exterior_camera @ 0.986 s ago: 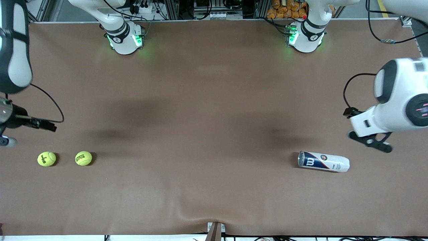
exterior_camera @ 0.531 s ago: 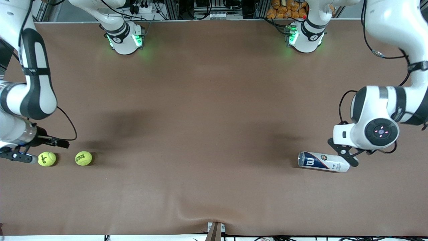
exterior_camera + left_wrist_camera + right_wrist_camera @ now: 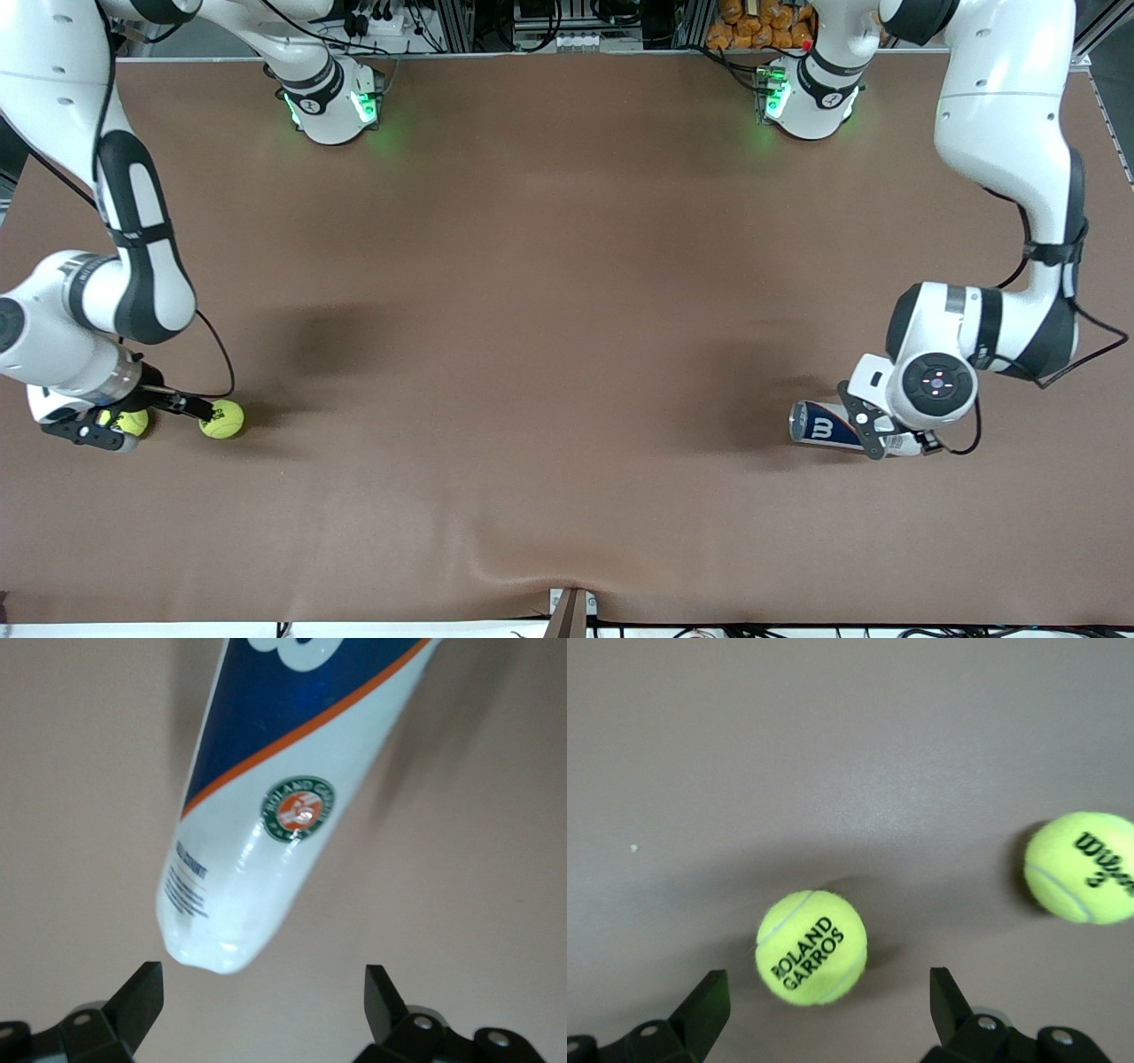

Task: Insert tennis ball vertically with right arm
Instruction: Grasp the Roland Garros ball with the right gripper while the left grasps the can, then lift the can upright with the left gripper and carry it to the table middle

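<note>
Two yellow tennis balls lie toward the right arm's end of the table. One point(image 3: 221, 418) is in plain sight; the other point(image 3: 136, 424) is partly hidden under my right gripper point(image 3: 113, 429), which hangs low over it. In the right wrist view the gripper point(image 3: 828, 1010) is open, a ball marked Roland Garros point(image 3: 811, 946) lies just ahead of the gap, and a Wilson ball point(image 3: 1081, 866) lies off to one side. A blue and white ball can point(image 3: 819, 428) lies on its side. My left gripper point(image 3: 886, 432) is low over its white closed end point(image 3: 221, 930), open point(image 3: 263, 997) and not touching it.
The brown table cover point(image 3: 549, 354) has a raised wrinkle at its edge nearest the front camera point(image 3: 567, 567). The two arm bases point(image 3: 332, 106) point(image 3: 806, 102) stand along the edge farthest from that camera.
The right gripper has swung in from the table's end and come down over the outer ball. The left gripper has come down over the can's white end. Balls and can have not moved.
</note>
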You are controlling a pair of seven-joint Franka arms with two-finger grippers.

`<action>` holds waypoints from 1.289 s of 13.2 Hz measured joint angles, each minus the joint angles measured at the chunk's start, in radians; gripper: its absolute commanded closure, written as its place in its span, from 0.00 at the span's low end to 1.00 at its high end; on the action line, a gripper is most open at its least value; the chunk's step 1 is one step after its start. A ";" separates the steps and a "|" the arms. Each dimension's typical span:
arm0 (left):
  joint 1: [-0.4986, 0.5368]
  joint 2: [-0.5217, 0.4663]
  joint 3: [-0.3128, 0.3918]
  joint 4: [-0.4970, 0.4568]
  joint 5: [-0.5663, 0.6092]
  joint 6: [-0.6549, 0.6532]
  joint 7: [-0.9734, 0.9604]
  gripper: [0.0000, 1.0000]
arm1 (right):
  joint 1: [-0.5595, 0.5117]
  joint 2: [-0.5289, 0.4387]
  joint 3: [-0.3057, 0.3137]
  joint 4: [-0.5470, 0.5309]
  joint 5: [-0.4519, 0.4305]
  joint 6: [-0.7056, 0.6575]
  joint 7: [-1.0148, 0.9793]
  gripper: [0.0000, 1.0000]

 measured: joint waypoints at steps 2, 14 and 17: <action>-0.001 0.015 -0.001 0.001 0.020 0.030 0.023 0.00 | 0.004 0.026 0.003 -0.014 0.005 0.041 0.000 0.00; -0.008 0.092 -0.002 0.002 0.094 0.108 0.067 0.00 | 0.047 0.110 0.013 -0.021 0.010 0.169 -0.065 0.00; -0.004 0.107 0.000 0.002 0.095 0.118 0.067 0.00 | 0.046 0.110 0.011 -0.021 0.010 0.173 -0.068 0.67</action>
